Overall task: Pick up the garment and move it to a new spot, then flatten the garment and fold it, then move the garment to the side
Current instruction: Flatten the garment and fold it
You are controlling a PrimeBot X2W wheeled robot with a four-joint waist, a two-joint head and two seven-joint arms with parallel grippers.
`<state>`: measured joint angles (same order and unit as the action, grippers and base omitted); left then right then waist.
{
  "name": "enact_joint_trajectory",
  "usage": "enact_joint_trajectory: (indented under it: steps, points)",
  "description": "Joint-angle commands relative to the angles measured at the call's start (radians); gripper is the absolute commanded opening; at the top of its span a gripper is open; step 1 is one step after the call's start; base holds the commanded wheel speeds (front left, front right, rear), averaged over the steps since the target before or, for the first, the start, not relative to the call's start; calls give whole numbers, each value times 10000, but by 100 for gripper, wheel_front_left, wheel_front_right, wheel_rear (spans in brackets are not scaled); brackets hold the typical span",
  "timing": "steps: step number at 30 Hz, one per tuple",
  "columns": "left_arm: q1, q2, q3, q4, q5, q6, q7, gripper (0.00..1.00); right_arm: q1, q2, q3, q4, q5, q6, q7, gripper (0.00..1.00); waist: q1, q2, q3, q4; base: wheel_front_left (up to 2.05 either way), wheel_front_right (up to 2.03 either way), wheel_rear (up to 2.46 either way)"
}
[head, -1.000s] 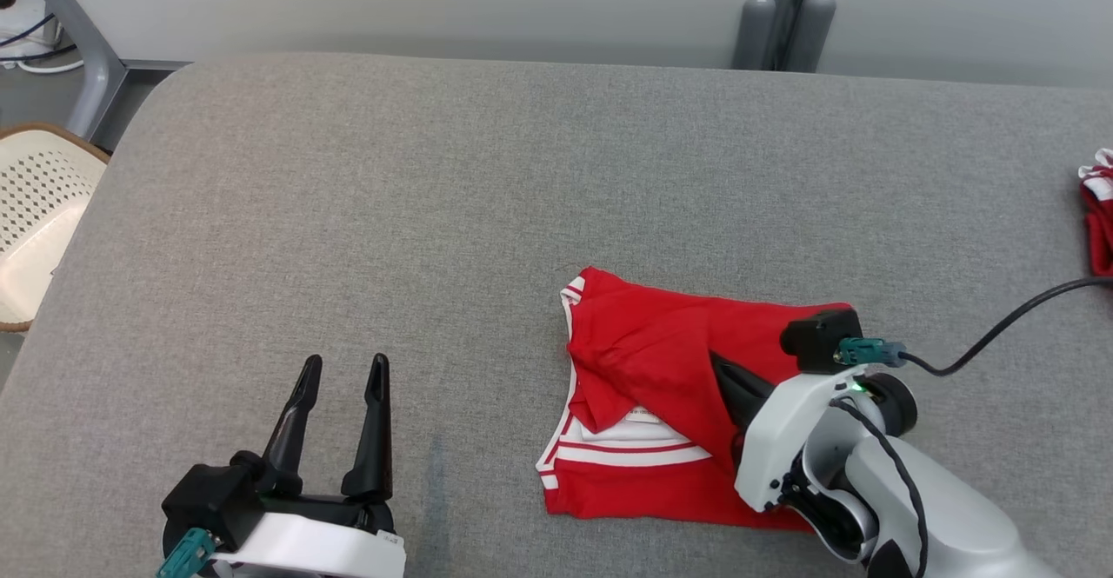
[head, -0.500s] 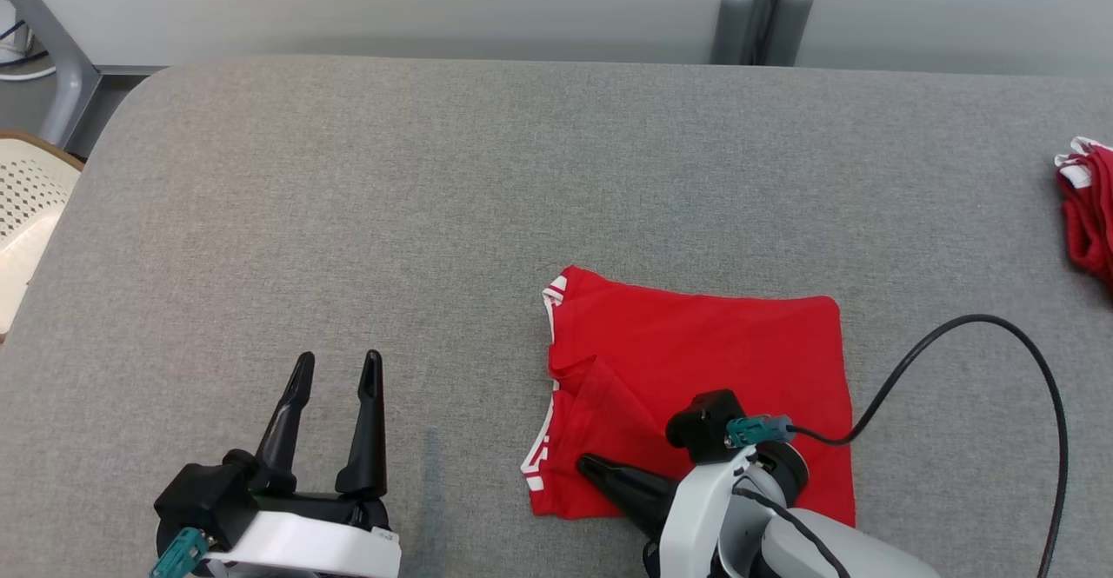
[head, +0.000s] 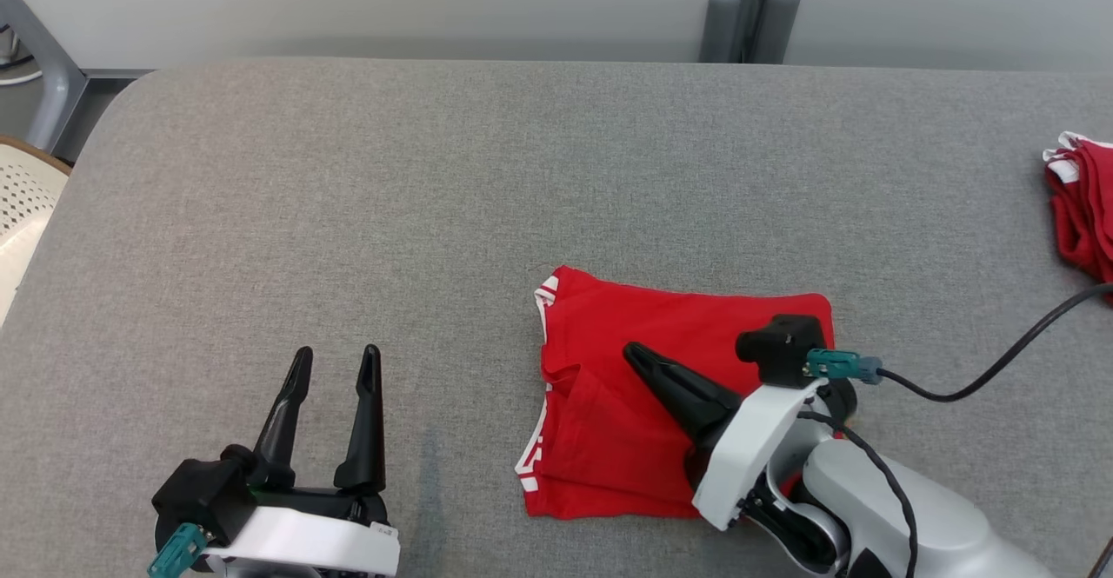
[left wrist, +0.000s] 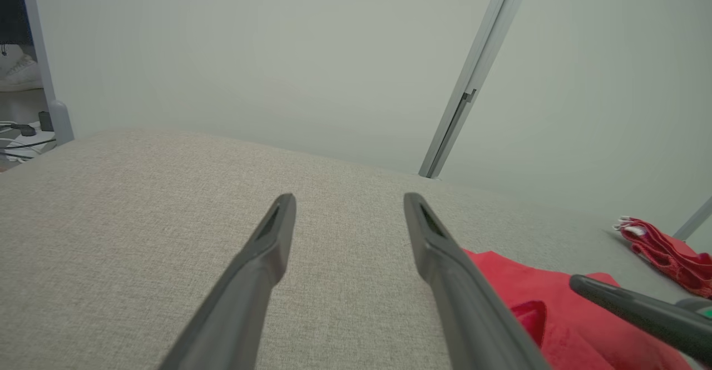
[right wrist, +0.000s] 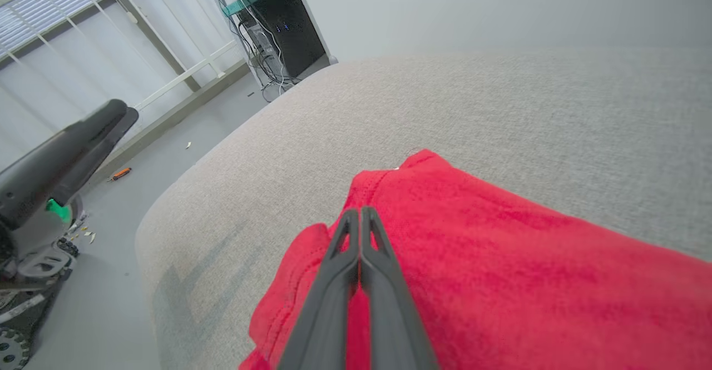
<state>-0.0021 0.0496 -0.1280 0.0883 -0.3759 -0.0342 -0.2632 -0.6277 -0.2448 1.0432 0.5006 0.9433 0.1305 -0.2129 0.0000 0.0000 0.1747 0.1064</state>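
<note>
Garment (head: 609,439) lies folded, well inside the counter (head: 435,169) edges; right gripper (head: 632,351) jaws together over it, left gripper (head: 337,352) jaws apart.

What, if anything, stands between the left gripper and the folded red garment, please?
Nothing visible does. Only bare grey padded surface lies between the open left gripper and the white-trimmed edge of the garment. The shut right gripper points over the garment from the other side, not in that gap.
</note>
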Motion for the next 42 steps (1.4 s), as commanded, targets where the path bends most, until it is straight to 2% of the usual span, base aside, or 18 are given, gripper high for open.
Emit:
enact_joint_trajectory:
  steps: [1, 9, 17, 22, 26, 30, 31, 32, 33, 34, 35, 36, 37, 42]
  points:
    - [-66, 33, 33, -6, 29, -36, -15, 100, -46, -45, -11, 172, -16, 4, -37, 0, 0, 0, 5, 20, 0, 0, 0]
    - [-173, 27, 50, 34, 44, -79, -15, 100, 47, 548, 653, 1096, 178, 4, 327, 0, 0, 0, 41, 211, 0, 0, 0]
    - [-155, 33, 104, 38, 10, -50, -15, 100, 252, 953, 1824, 853, 344, 4, 319, 0, 0, 0, 16, 245, 0, 0, 0]
    - [-100, 32, 141, 4, -19, -17, -15, 100, 255, 1033, 2057, 567, 427, 4, 24, 0, 0, 0, -25, 117, 0, 0, 0]
    - [-9, 34, 143, -4, 38, -26, -15, 100, -66, 863, 1559, 312, 306, 3, -369, 0, 0, 0, -140, -72, 0, 0, 0]
    - [-7, 91, 86, 8, 156, -91, -15, 100, -152, 601, -14, 100, -383, 4, -539, 0, 0, 0, -342, -303, 0, 0, 0]
    - [-21, 102, 65, -4, 180, -100, -15, 100, -91, 534, -692, -60, -796, 4, -543, 4, 0, 0, -387, -371, 0, 0, 0]
    - [-41, 124, 36, -15, 220, -99, -15, 100, 134, 476, -1342, -200, -1167, 3, -537, 26, 0, 0, -436, -435, 0, 0, 0]
    - [-69, 147, 7, -14, 268, -90, -14, 100, 419, 447, -1983, -349, -1601, 4, -532, 44, 0, 0, -486, -494, 0, 0, 0]
    - [-104, 164, -27, -12, 311, -87, -15, 100, 691, 445, -2642, -525, -2033, 3, -532, 49, 0, 0, -540, -553, 0, 0, 0]
    - [-104, 164, -27, -12, 311, -87, -15, 100, 691, 445, -2642, -525, -2033, 3, -532, 49, 0, 0, -540, -553, 0, 0, 0]
    - [-168, 185, -88, 5, 389, -41, -8, 100, 1095, 472, -3908, -950, -2972, 4, -529, 91, 0, 0, -640, -674, 0, 0, 0]
    - [-190, 188, -113, 1, 413, -26, -1, 100, 1362, 527, -4526, -1154, -3426, 4, -531, 100, 0, 0, -684, -739, 0, 0, 0]
    - [-108, 174, -171, 63, 508, 170, 9, 100, 2933, 1092, -7005, -2234, -5285, 3, -530, 100, 0, 0, -882, -988, 0, 0, 0]
